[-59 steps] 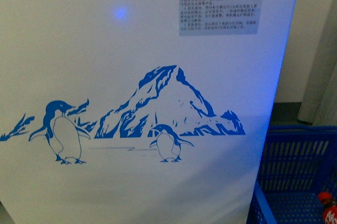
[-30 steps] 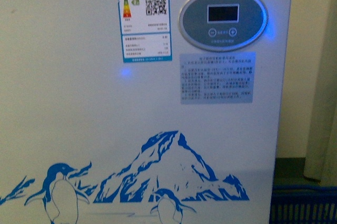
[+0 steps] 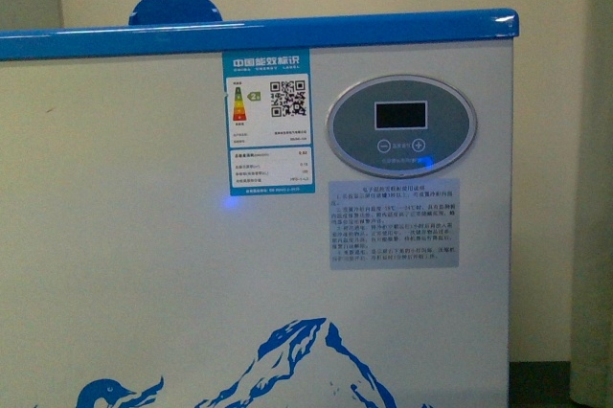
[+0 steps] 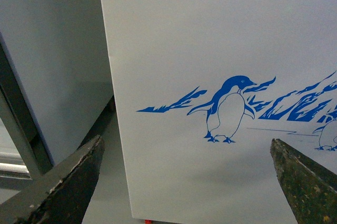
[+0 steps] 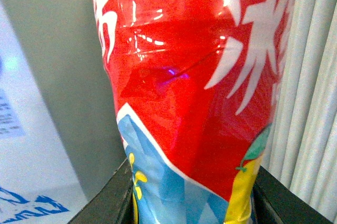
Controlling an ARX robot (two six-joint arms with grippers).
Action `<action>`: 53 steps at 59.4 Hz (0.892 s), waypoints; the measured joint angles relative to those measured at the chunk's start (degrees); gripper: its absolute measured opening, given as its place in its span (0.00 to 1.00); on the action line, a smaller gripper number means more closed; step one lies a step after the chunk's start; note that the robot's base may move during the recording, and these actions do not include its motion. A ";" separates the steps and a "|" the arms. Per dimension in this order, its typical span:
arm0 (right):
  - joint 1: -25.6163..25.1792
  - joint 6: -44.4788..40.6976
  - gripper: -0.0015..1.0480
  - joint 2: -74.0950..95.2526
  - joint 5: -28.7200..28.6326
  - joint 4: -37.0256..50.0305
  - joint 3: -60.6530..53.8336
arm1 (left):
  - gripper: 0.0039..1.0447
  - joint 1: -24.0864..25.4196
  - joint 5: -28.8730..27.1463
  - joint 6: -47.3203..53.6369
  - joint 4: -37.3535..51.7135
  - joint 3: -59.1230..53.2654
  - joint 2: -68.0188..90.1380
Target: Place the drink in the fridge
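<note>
Drink (image 5: pixel 195 87) clamped in right gripper (image 5: pixel 192 203), long axis seemingly upright, near fridge (image 3: pixel 144 236), left gripper (image 4: pixel 185 150) spread wide

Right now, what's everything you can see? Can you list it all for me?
fridge: one, white with a blue rim, fills the front view.
energy label: one, blue and white, on the fridge front just under the rim.
control panel: one, grey oval with a dark screen, beside the energy label.
notice sticker: one, pale bluish, below the control panel.
penguin-and-mountain picture: one, blue, low on the fridge front.
drink: one, red label with white characters, held in the right gripper.
curtain: one, white and pleated, behind the drink.
left gripper: one, dark, open and empty, facing the fridge front.
right gripper: one, black, shut on the drink.
</note>
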 joint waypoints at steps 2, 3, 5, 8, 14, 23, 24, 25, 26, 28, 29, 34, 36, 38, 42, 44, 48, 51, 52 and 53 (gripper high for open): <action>2.01 -0.39 0.38 -2.19 1.60 0.13 -0.48 | 0.92 0.00 -0.02 0.00 0.00 0.00 0.00; 2.51 -0.46 0.38 -2.58 2.03 0.28 -0.57 | 0.92 0.00 0.00 0.00 0.00 0.00 0.00; 4.63 -0.79 0.38 -3.69 3.41 0.90 -0.61 | 0.92 0.00 0.00 0.00 0.00 0.00 0.00; 7.72 -1.79 0.38 -4.42 5.84 2.16 -1.01 | 0.92 0.00 0.00 0.00 0.00 0.00 0.00; 12.17 -4.11 0.38 -4.81 9.46 2.89 -3.63 | 0.92 0.00 0.00 0.00 0.00 0.00 0.00; 13.84 -5.35 0.38 -4.94 11.69 2.54 -5.73 | 0.92 0.00 0.00 0.00 0.00 0.00 0.00; 13.86 -5.38 0.38 -4.94 11.69 2.54 -5.75 | 0.92 0.00 0.00 0.00 0.00 0.00 0.00; 13.86 -5.44 0.38 -4.94 11.72 2.54 -5.77 | 0.92 0.00 0.00 0.00 0.00 0.00 0.00; 13.88 -5.46 0.38 -4.94 11.69 2.54 -5.77 | 0.92 0.00 0.00 0.00 0.00 0.00 0.00; 13.97 -5.51 0.38 -4.96 11.65 2.54 -5.77 | 0.92 0.00 0.00 0.00 0.00 0.00 0.00; 13.99 -5.60 0.38 -4.98 11.61 2.54 -5.77 | 0.92 0.00 0.00 0.00 0.00 0.00 0.00; 14.10 -5.68 0.38 -5.01 11.61 2.54 -5.77 | 0.92 0.00 0.00 0.00 0.00 0.00 0.00; 14.10 -5.70 0.38 -5.01 11.63 2.54 -5.77 | 0.92 0.00 0.00 0.00 0.00 0.00 0.00; 14.10 -5.73 0.38 -5.01 11.63 2.54 -5.77 | 0.92 0.00 0.00 0.00 0.00 0.00 0.00; 14.10 -5.79 0.38 -5.03 11.63 2.54 -5.77 | 0.92 0.00 0.02 0.00 -0.02 0.00 0.00; 14.10 -5.86 0.38 -5.09 11.63 2.49 -5.84 | 0.92 0.00 -0.02 0.00 0.00 0.00 0.00; 14.10 -5.90 0.38 -5.40 11.65 2.47 -5.88 | 0.92 0.00 -0.02 0.00 -0.02 0.00 0.00; 14.10 -5.92 0.38 -5.53 11.65 2.47 -5.88 | 0.92 0.00 -0.02 -0.02 -0.02 0.00 0.00; 14.10 -5.95 0.38 -5.53 11.63 2.47 -5.88 | 0.92 0.00 -0.04 0.00 0.00 0.00 0.00; 14.10 -5.97 0.38 -5.53 11.63 2.47 -5.88 | 0.92 0.00 -0.02 0.00 -0.02 0.00 0.00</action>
